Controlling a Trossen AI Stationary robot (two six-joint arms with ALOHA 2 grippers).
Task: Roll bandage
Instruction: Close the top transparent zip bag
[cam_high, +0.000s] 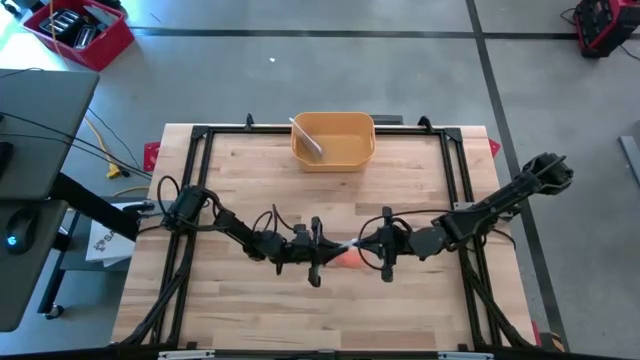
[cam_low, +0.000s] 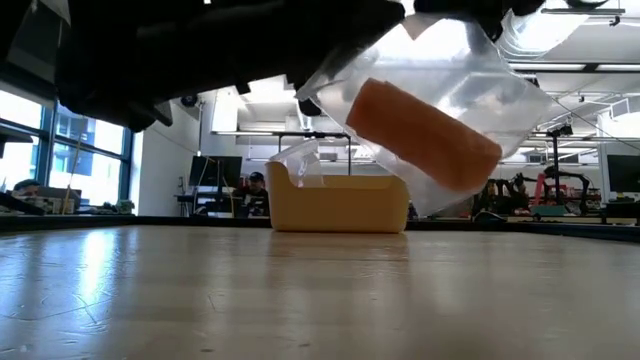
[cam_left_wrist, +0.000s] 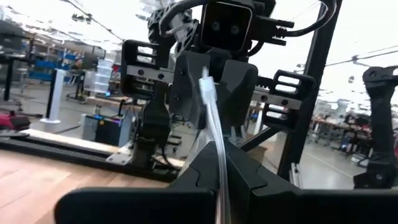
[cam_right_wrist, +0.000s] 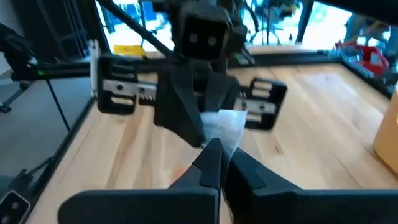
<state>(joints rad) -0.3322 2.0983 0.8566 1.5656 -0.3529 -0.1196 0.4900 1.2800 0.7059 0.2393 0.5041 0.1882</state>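
Hanging between your two grippers, the clear bag (cam_low: 440, 110) holds the orange bandage roll (cam_low: 424, 133) off the table; left gripper (cam_high: 318, 250) and right gripper (cam_high: 372, 243) each pinch an opposite edge, equally near.

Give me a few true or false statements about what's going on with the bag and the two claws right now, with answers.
1. Both claws grip the clear plastic bag between them. True: the left claw and right claw are each shut on it.
2. The bag rests flat on the table. False: in the low view it hangs above the wood.
3. An orange bandage roll sits inside the bag. True.
4. The yellow bin stands between the two claws. False: it stands at the table's far edge, apart from them.
5. The bin is empty. False: something clear and plastic lies in it.
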